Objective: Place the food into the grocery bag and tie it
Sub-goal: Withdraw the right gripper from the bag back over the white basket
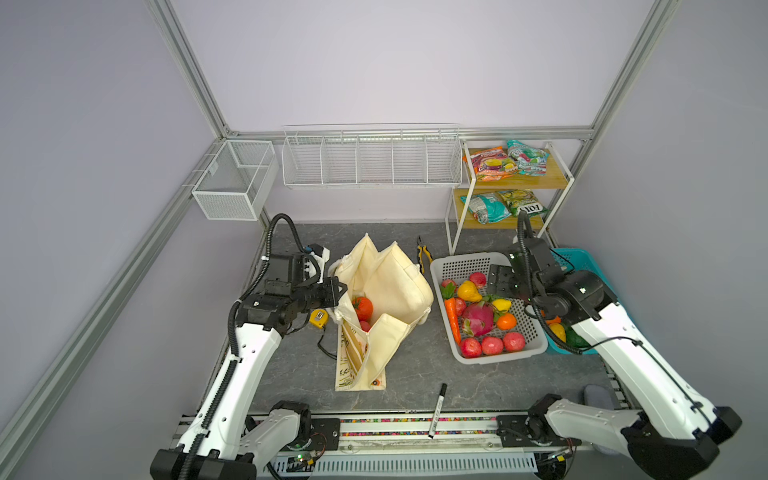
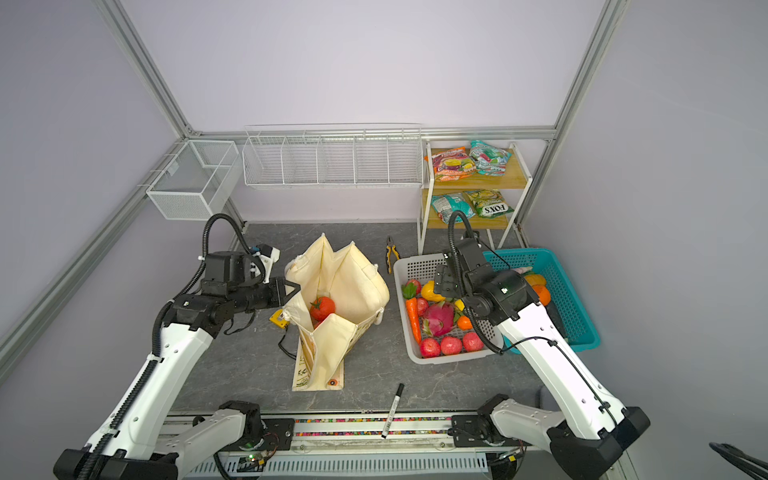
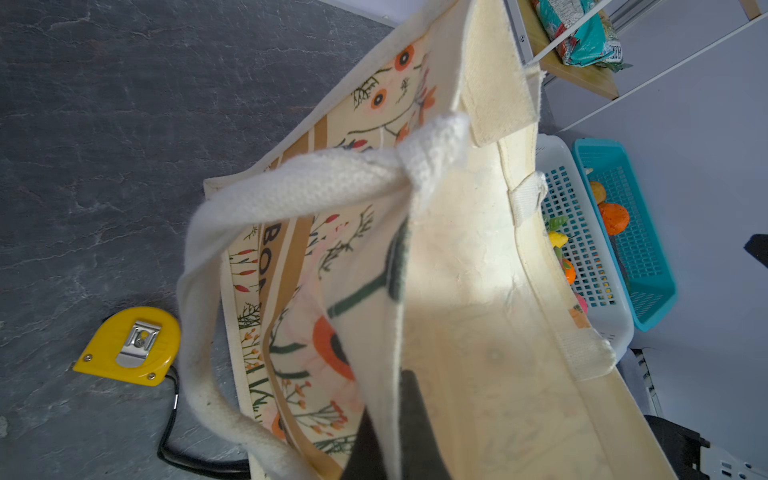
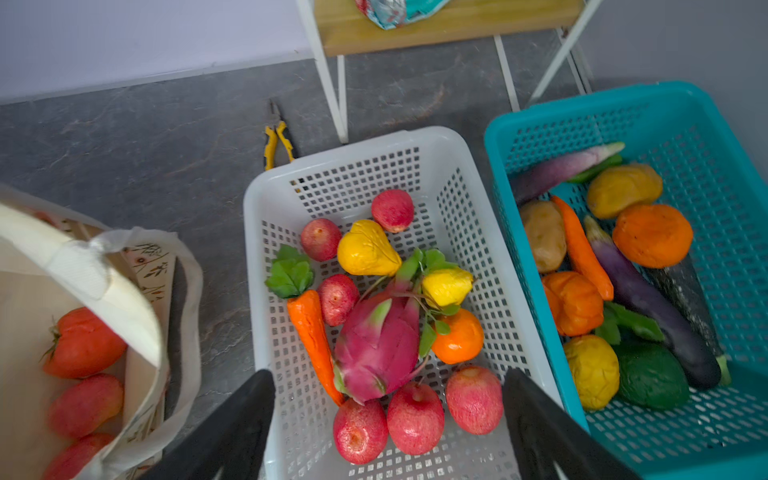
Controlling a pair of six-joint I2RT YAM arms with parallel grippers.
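L gripper clamped on left-side rim of cream canvas floral-print grocery bag, propping the mouth open. Bag sits mid-table, rope handles not yet tied. Red-orange toy tomato + red toy apples already inside.

R gripper: jaws wide apart, empty, hovering over white perforated plastic basket, which has the yellow toy pear and small orange in it. Glossy orange-purple snack packet on upper board of wooden shelf.

Step (judged): loading, approx. midway. Next: R descends on one fruit, closes, carries it across to bag mouth. L must keep rim up. Tie comes last.
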